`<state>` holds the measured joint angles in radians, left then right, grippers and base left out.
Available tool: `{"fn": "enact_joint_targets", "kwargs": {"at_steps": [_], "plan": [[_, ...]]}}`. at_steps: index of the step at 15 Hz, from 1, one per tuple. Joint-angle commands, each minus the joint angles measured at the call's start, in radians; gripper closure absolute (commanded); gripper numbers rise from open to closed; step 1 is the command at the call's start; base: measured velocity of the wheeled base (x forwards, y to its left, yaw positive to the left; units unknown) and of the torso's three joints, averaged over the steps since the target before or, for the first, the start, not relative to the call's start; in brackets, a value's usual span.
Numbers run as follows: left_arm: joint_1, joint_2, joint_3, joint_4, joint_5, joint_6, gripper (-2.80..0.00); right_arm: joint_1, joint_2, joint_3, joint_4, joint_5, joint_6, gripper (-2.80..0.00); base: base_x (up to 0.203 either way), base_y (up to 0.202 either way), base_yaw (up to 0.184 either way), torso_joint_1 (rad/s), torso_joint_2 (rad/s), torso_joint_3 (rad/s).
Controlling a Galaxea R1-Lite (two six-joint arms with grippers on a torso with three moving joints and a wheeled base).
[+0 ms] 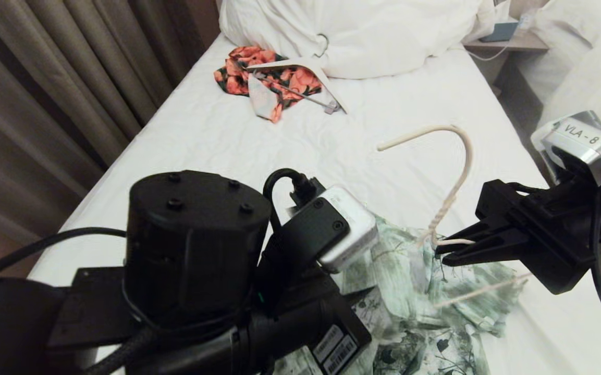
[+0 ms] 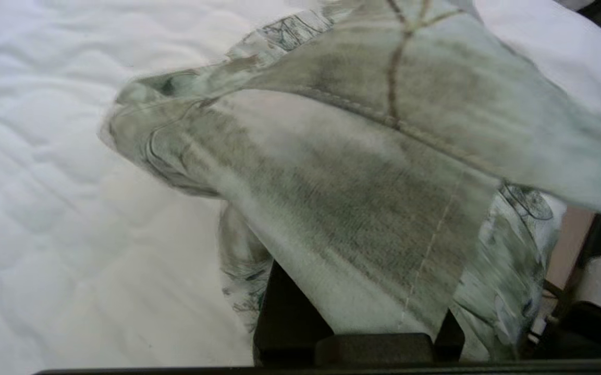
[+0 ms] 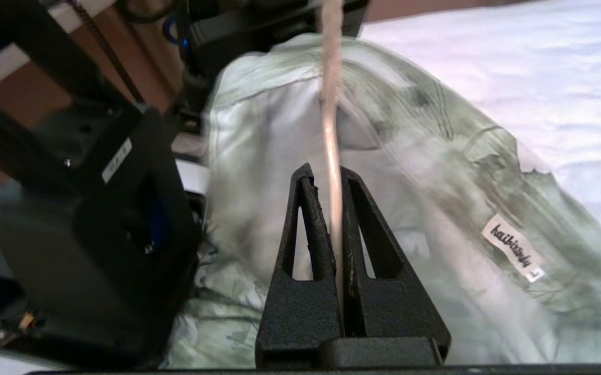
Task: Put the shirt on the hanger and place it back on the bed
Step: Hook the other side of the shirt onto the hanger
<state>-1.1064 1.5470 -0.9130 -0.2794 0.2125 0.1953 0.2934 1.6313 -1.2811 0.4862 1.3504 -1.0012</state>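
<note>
The hanger [image 1: 449, 200] stands nearly upright, its long axis running from 6 to 12 o'clock in the head view, the hook curling over toward 10 o'clock. The right gripper [image 1: 443, 252] reaches in level from 3 o'clock, pressed together on the wire below the twisted neck. The shirt [image 1: 425, 291] is held up off the bed [image 1: 217, 135], toward 6 o'clock. The left gripper [image 2: 355, 333], low at 7 o'clock, pinches a fold of shirt fabric.
</note>
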Motion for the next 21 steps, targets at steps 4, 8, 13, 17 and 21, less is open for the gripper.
{"fn": "enact_joint_targets", "kwargs": {"at_steps": [4,8,13,17,21], "plan": [[0.0,-0.001,0.003,-0.006,0.005,-0.002,0.0,0.006,-0.005,0.002,0.005,0.01,0.009,0.0,0.0,0.0,0.0,0.0,0.0,0.0],[0.005,-0.001,0.003,-0.006,0.005,-0.001,0.0,0.009,-0.01,0.021,-0.065,0.012,0.039,0.0,0.0,0.0,0.0,0.0,0.0,0.0],[0.007,0.002,0.006,-0.006,0.005,-0.001,0.0,0.013,-0.008,0.03,-0.087,0.018,0.064,0.0,0.0,0.0,0.0,0.0,0.0,0.0],[0.008,0.001,0.011,-0.006,0.007,-0.002,0.0,0.011,-0.01,0.032,-0.089,0.009,0.072,-2.8,0.0,0.0,0.0,0.0,0.0,0.0],[0.019,-0.007,0.022,-0.006,0.008,-0.002,0.0,0.013,-0.01,0.051,-0.151,0.003,0.078,-2.8,0.0,0.0,0.0,0.0,0.0,0.0]]}}
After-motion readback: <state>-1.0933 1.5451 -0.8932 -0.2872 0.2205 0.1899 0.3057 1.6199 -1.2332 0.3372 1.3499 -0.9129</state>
